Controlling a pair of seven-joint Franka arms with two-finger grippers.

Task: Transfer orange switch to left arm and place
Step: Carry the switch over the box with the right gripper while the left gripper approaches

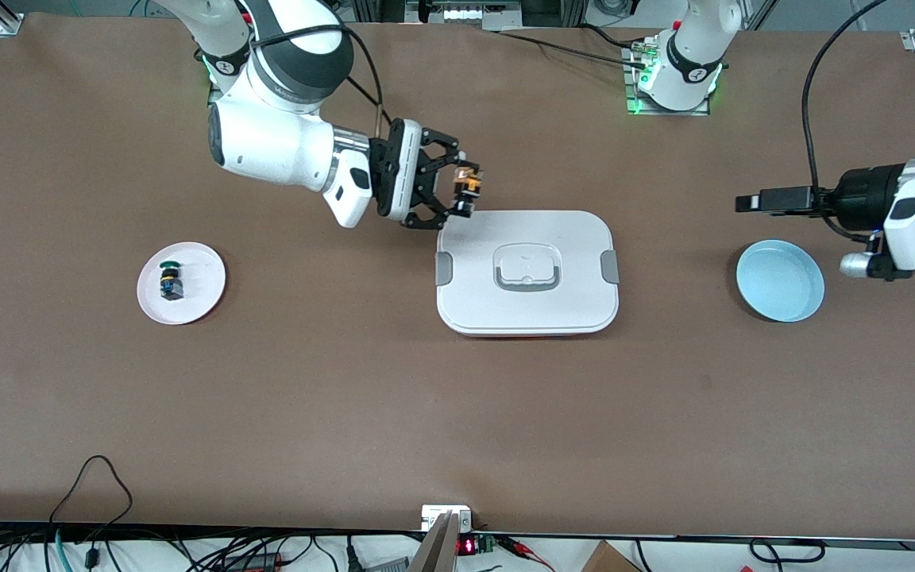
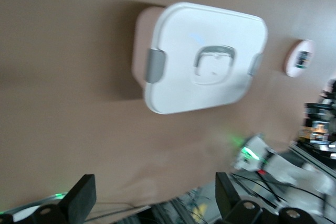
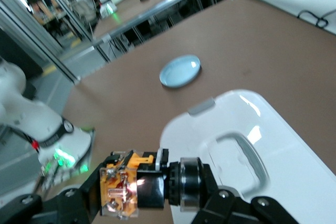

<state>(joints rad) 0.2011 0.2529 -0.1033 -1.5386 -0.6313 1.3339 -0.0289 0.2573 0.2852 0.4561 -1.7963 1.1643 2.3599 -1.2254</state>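
Front view shows me the right claw (image 1: 465,191) clamped on the small orange-capped black switch (image 1: 469,186) over the white lidded box's (image 1: 527,272) corner, left claw (image 2: 152,203) spread apart.

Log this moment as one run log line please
right tool: shut on orange switch, over box corner | left tool: open, moving near blue plate | green switch: on white plate

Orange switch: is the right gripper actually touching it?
Touching. The right wrist view shows the orange switch clamped between the right gripper's fingers; the front view shows it held beside the box.
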